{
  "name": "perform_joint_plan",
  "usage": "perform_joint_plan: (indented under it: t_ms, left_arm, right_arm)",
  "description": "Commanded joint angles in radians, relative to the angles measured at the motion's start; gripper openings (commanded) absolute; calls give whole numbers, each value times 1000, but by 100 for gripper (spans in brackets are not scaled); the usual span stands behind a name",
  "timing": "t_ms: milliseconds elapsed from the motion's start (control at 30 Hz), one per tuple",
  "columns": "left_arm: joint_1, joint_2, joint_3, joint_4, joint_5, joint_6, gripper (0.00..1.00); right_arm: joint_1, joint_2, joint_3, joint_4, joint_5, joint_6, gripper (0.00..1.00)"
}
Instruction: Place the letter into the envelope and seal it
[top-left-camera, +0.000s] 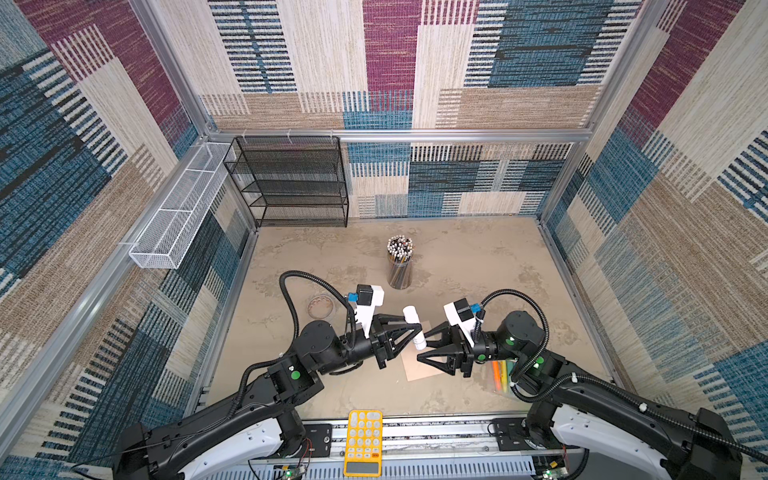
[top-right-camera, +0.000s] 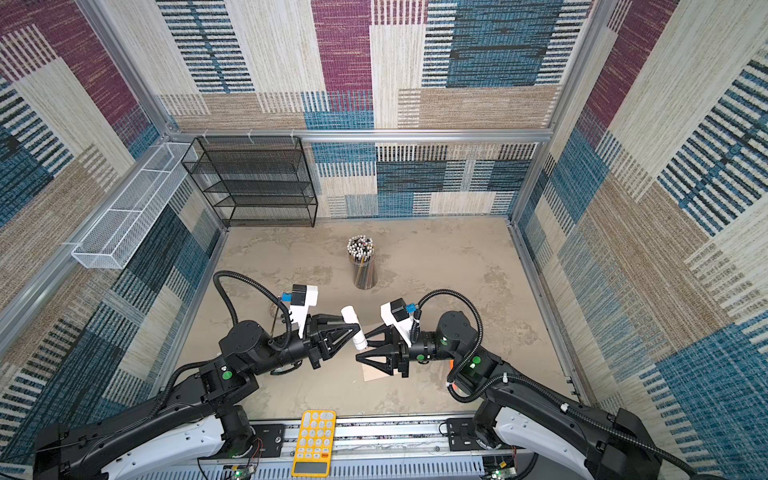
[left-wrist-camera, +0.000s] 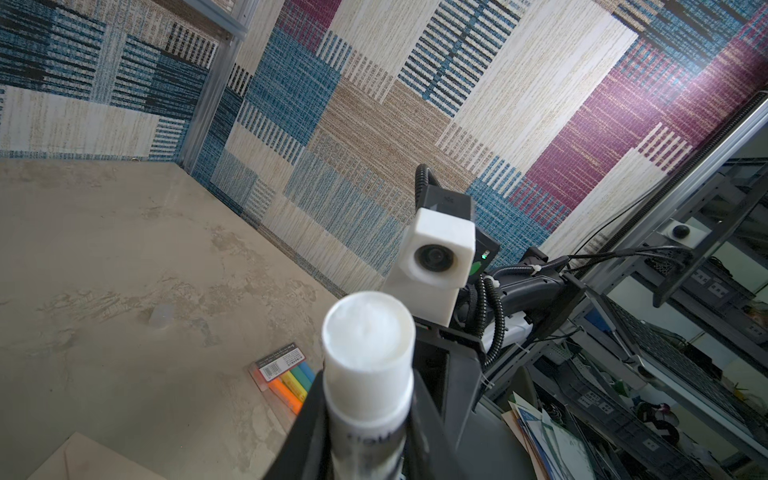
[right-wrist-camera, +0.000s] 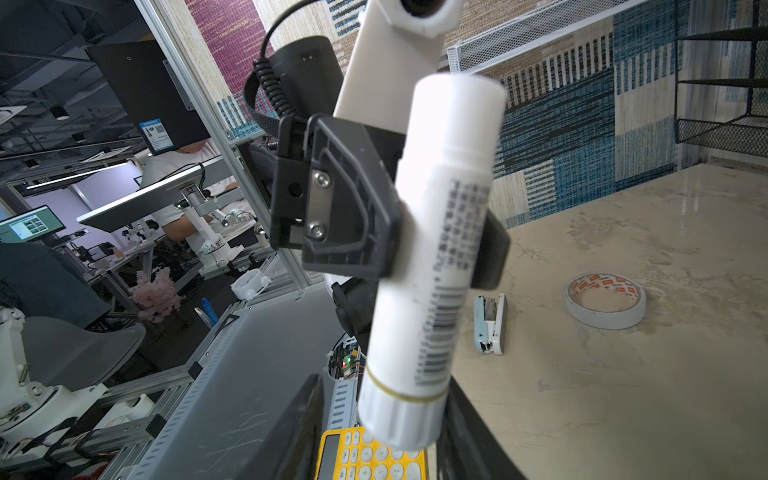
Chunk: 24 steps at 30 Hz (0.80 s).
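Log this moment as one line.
left gripper: shut on glue stick | right gripper: open, straddling its base | envelope: on table | letter: unseen

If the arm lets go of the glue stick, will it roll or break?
It would probably roll: the glue stick is a smooth round tube, and the table looks flat and hard. It likely wouldn't break, since it looks like stiff plastic. It seems light, because the left gripper carries it with just a pinch at its middle.
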<state>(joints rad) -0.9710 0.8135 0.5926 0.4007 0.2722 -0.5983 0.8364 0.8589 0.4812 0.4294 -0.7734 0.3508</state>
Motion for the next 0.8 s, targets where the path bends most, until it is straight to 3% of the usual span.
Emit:
perform_joint_plan:
  t_ms: [0, 467, 767]
  left_arm:
    - [0, 8, 6, 31, -6, -3, 0]
    - [0, 13, 9, 33, 2, -3, 0]
    - [1, 22, 9, 29, 1, 2, 0]
  right_arm:
    - [-1, 5, 1, 67, -30, 18, 43]
    - [-9, 15, 5, 64, -7, 23, 44]
    - [-9, 21, 12, 69, -10, 33, 32]
